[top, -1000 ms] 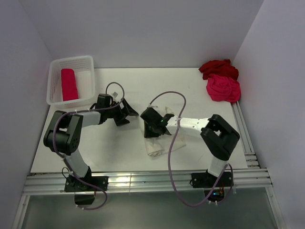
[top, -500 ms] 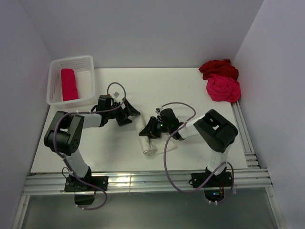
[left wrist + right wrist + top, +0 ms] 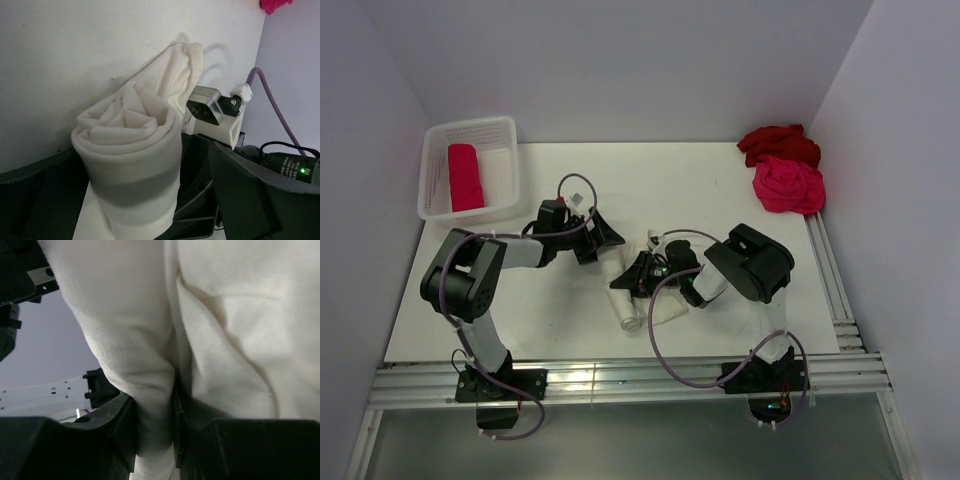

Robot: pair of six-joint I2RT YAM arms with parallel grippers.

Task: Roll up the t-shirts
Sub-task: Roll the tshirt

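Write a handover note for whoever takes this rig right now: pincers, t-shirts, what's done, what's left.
Left pincer: open, at the far end of the cream t-shirt.
Right pincer: shut on the cream t-shirt, which lies mid-table, rolled with a loose flap beside it.
Done: one red roll lies in the basket.
Left: finish the cream roll. The dark red t-shirt and pink t-shirt lie crumpled at the far right corner, unrolled.

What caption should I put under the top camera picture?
Right gripper pinches the cream shirt, open left gripper at its end; one pink roll in the basket.
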